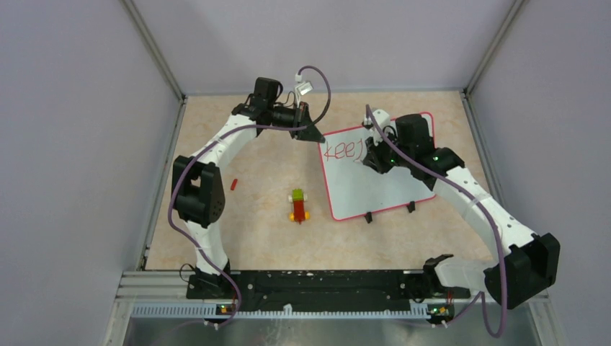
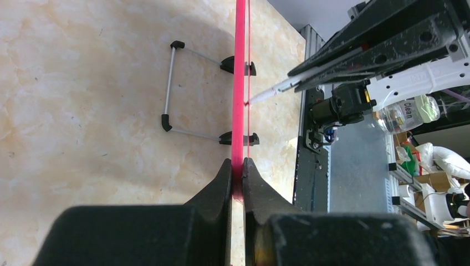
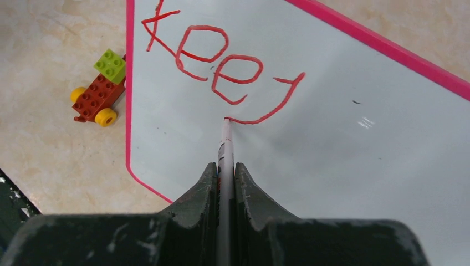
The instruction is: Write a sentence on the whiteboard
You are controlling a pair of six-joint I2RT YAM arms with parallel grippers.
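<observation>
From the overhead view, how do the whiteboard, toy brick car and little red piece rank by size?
Largest: the whiteboard, by far.
Then the toy brick car.
Smallest: the little red piece.
The gaps are plain.

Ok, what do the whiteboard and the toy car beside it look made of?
The whiteboard: smooth glossy white face, probably coated or plastic, judging by the glare; its pink rim looks plastic. The toy car: studded bricks, most likely hard moulded plastic.

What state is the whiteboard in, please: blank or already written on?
Written on. Red letters run across the whiteboard, and the marker tip rests at the last stroke's end.
</observation>
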